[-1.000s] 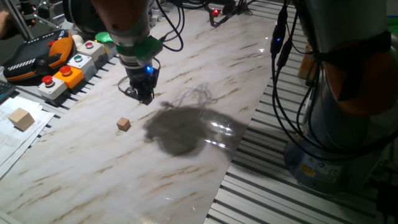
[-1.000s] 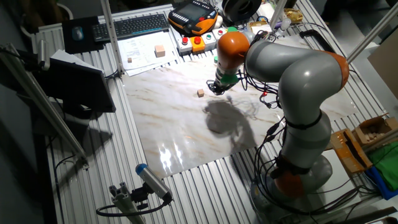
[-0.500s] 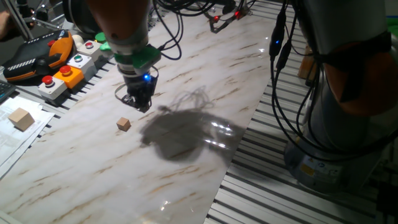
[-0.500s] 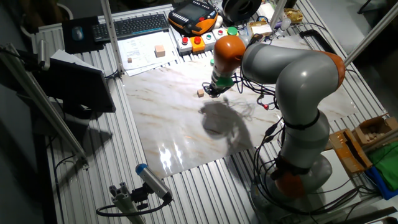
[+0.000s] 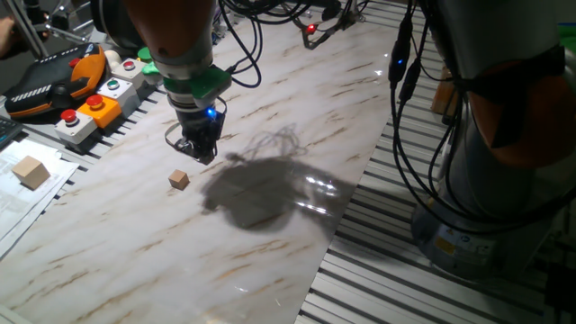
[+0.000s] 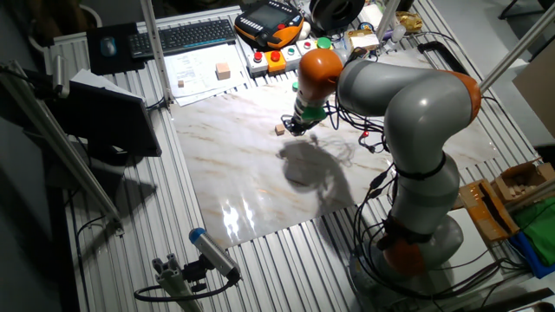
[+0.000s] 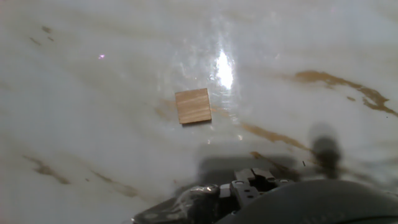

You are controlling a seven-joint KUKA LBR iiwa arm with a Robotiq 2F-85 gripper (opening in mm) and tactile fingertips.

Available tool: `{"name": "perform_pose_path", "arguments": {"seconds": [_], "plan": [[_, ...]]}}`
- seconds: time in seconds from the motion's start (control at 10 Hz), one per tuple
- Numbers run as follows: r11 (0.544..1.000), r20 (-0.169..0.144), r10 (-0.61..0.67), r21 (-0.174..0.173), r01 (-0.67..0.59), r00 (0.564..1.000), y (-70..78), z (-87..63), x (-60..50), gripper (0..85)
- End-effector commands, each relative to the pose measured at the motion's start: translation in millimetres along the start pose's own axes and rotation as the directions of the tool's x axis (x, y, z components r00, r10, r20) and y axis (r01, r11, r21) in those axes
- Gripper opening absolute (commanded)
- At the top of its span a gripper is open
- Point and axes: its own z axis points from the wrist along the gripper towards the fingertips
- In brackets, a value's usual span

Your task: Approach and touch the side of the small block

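The black two-finger gripper (image 5: 195, 148) hangs just above the white brown-veined marble tabletop (image 5: 270, 234), near its edge by the button boxes, and whether its fingers stand apart or together cannot be told, since the hand view shows only a blurred dark mass at the bottom. Just beyond it, apart and untouched, the tiny tan-brown wooden cube (image 5: 179, 180) sits flat on the marble. Farther off, past that edge, a larger pale wooden block (image 5: 31, 171) rests on white paper sheets (image 5: 18, 193).
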Motion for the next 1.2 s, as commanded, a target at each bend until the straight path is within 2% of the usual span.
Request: {"name": "perform_pose_path", "arguments": {"seconds": [0.0, 0.2, 0.6, 0.7, 0.9, 1.0, 1.1], "plan": [[1.000, 0.004, 0.004, 0.008, -0.004, 1.000, 0.0, 0.0, 0.0, 0.7], [1.000, -0.008, -0.008, 0.014, 0.008, 1.000, 0.0, 0.0, 0.0, 0.7], [0.997, 0.002, -0.062, 0.037, 0.061, 0.998, 0.0, 0.0, 0.0, 0.7], [0.996, 0.013, -0.073, 0.043, 0.072, 0.997, 0.0, 0.0, 0.0, 0.7], [0.997, 0.017, -0.064, 0.036, 0.063, 0.998, 2.4, 0.7, -0.4, 0.7], [0.998, 0.004, -0.053, 0.020, 0.053, 0.999, 8.7, 2.3, 0.2, 0.7], [0.998, 0.006, -0.053, 0.022, 0.053, 0.999, 14.1, 4.3, 2.2, 0.7]]}}
